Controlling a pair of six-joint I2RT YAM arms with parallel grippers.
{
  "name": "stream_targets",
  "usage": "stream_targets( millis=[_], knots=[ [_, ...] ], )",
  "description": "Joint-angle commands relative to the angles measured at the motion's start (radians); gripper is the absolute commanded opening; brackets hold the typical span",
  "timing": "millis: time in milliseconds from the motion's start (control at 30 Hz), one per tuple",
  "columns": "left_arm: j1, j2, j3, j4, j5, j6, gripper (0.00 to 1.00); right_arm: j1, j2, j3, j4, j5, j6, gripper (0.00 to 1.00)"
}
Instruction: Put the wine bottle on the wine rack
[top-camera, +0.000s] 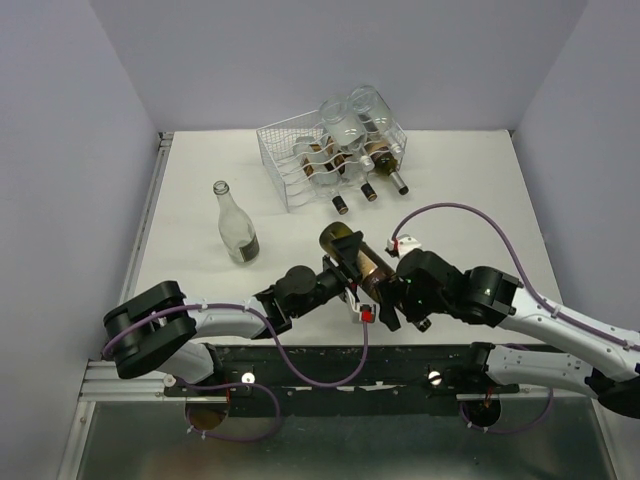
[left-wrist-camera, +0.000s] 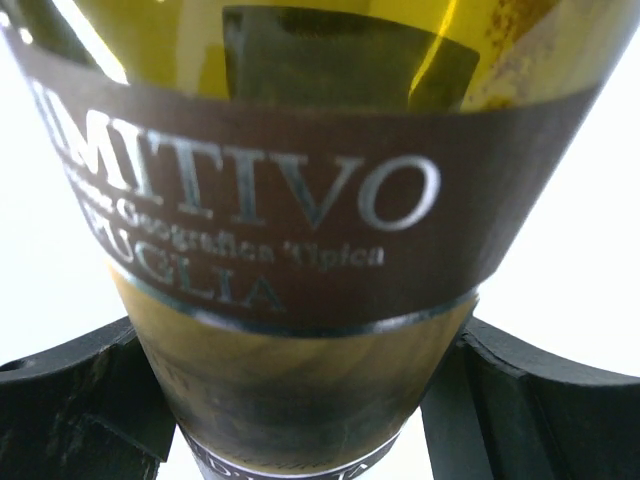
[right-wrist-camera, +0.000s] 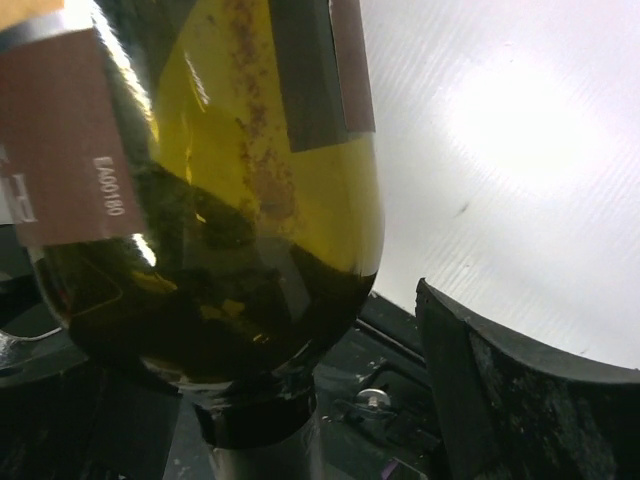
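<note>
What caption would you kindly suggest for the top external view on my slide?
Wine bottle held short of the wine rack, which already cradles several bottles.

Bare table (top-camera: 300, 228) lies between the wine bottle (top-camera: 352, 258) and wine rack (top-camera: 282, 150). The racked bottles (top-camera: 385, 160) poke their necks forward, and a clear bottle (top-camera: 236, 228) stands to the left.

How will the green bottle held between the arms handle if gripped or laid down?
The bottle is smooth glass, so it may slip in the left gripper. Light shines through it in the wrist views, so it seems empty and fairly light. Round, it would likely roll if laid flat.
</note>
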Motion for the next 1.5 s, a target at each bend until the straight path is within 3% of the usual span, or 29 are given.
stream_targets(
  millis=[0,300,467,600,733,933,967,1033,1133,1167,1467],
  knots=[
    [-0.006,-0.022,0.047,0.141,-0.035,-0.065,0.00,0.006,0.022,-0.027,0.030,-0.067,0.041,0.92],
    [-0.005,0.004,0.047,0.184,-0.073,-0.043,0.00,0.006,0.068,-0.018,-0.013,-0.020,0.062,0.73],
    [-0.006,-0.001,0.044,0.185,-0.084,-0.037,0.00,0.006,0.088,-0.007,-0.027,0.013,0.068,0.53],
    [-0.006,-0.008,0.040,0.184,-0.090,-0.033,0.00,0.006,0.106,0.002,-0.041,0.033,0.078,0.32],
    [-0.006,-0.013,0.040,0.182,-0.096,-0.032,0.00,0.006,0.116,0.011,-0.043,0.053,0.090,0.00],
    [-0.006,-0.021,0.041,0.194,-0.121,-0.052,0.00,0.006,0.103,0.019,-0.044,0.093,0.101,0.01],
    [-0.006,-0.021,0.038,0.202,-0.124,-0.072,0.11,0.006,0.100,0.022,-0.041,0.100,0.099,0.00],
    [-0.006,-0.031,0.023,0.231,-0.109,-0.114,0.54,0.006,0.094,0.029,-0.035,0.120,0.095,0.00],
    [-0.011,-0.047,0.003,0.237,-0.092,-0.149,0.81,0.006,0.084,0.048,-0.032,0.166,0.096,0.00],
    [-0.012,-0.050,0.000,0.231,-0.092,-0.154,0.99,0.004,0.080,0.055,-0.029,0.183,0.098,0.00],
    [-0.075,-0.175,-0.054,0.063,-0.136,-0.247,0.99,0.006,0.079,0.131,-0.046,0.329,0.125,0.00]
  ],
)
